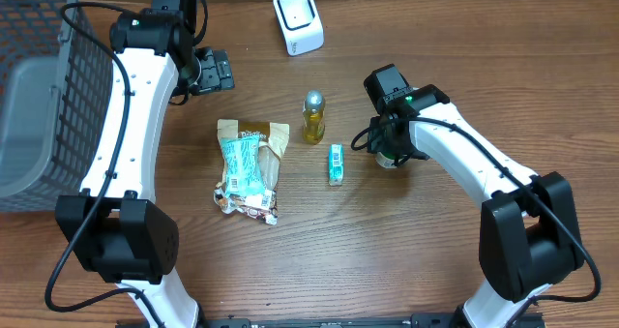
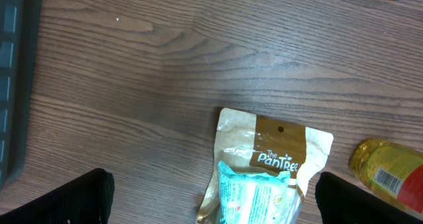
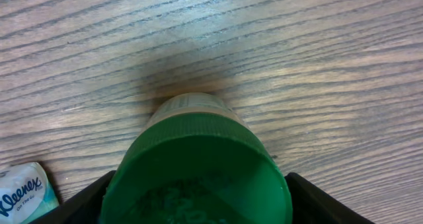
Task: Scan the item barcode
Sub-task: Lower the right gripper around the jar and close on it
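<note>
Green-lidded jar stands upright on the wooden table, right of centre, near the tissue pack. Right gripper straddles its lid; whether the fingers press it cannot be told. Left gripper hangs spread wide above the snack pouches. Oil bottle stands between pouches and jar. White scanner sits well apart at the far edge, wire basket at left.

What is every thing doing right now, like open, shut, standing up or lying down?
green-capped jar: upright, cap on.
right tool: around the green-capped jar, grip unclear.
left tool: open, empty.
yellow bottle: cap on.
snack bag: lying flat, crumpled.
tissue pack: lying flat.
scanner: standing, untouched.
</note>
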Controlling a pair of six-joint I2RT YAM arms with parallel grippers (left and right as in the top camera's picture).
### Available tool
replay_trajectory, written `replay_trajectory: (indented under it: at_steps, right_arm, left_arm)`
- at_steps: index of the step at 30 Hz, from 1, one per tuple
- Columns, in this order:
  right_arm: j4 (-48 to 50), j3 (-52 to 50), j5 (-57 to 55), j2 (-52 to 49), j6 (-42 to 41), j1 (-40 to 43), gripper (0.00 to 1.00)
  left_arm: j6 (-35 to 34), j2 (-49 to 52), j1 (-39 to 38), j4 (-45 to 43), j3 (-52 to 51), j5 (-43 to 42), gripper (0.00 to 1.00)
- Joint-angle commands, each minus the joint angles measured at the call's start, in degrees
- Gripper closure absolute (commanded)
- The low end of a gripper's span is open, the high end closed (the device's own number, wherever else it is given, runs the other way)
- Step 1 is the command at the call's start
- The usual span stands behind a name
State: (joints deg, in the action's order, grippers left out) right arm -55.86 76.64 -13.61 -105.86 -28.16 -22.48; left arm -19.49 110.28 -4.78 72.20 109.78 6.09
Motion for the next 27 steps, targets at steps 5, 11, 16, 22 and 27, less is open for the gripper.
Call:
replay_trajectory:
  at_steps: [5,11,16,22,27]
  right_arm:
    - [0.66,-0.15,-1.81,-0.37,3.17,0.46,0.34]
    - [0.46,-0.15,-1.86,-0.37,3.19,0.46,0.13]
    - [1.27,-0.04,1.97,-0.35,5.99,1.09,0.03]
    - [0.26,-0.07,12.92,-0.37,8.96,6.56,0.06]
    - [-0.11,-0.09,13.27,-0.37,10.69,7.56,0.10]
  left_arm:
    - [0.22,-0.11,-0.11,-0.07,0.96,0.46,0.00]
    - [0.22,-0.11,-0.11,-0.07,0.96,0.46,0.00]
    - [0.22,-0.11,-0.11,-0.07,0.96,0.48,0.00]
    - [0.22,-0.11,-0.11,-0.07,0.96,0.48,0.00]
    - [0.22,-0.11,-0.11,-0.07,0.96,0.46,0.00]
